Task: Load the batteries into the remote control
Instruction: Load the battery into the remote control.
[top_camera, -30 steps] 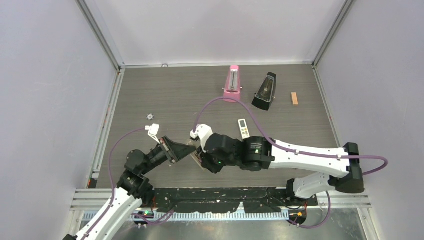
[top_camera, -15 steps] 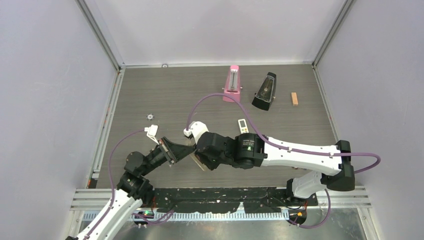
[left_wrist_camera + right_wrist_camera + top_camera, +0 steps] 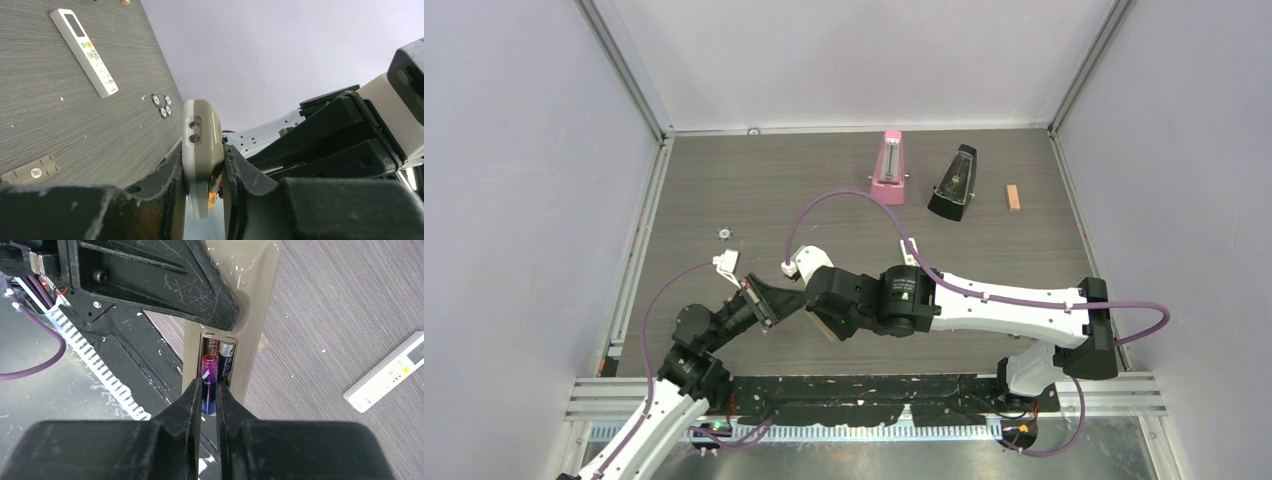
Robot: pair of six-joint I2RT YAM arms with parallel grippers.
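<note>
**Fig. – Seating the 2nd cell.** The L gripper (image 3: 204, 167) is clamped on the front and back of the remote (image 3: 201, 135). It holds it off the table (image 3: 75, 125), left of centre and close to the near edge, w/ the open bay facing the R arm. The R gripper (image 3: 209, 390) is pinched almost closed on a purple battery (image 3: 209, 372). Its leading end is entering the free slot, just beside a dark battery (image 3: 226, 357) already seated.

**Technique (judged).**
- Keep the cell parallel to the slot.
- Press one end onto its contact first, then tip the other end down.
- The R fingers (image 3: 195, 405) flank the cell low, so they prob. meet the bay rim before it seats. Let go once it is lodged and finish w/ a fingertip push.
- Push in line w/ the L grip, so the remote does not pivot.
- Polarity marks cannot be read here.

**Edges & room.**
- The L finger (image 3: 165, 280) overhangs the bay's far end, so there is little clearance on that side.
- Left of the remote the table ends at a rail (image 3: 125, 360) and a cable (image 3: 35, 365). A dropped cell could roll off there.
- To the far right there is more room. A 2nd remote (image 3: 85, 50) lies near the middle of the table.
- Two metronomes (image 3: 889, 165) and a block (image 3: 1013, 197) stand well apart at the far side.
</note>
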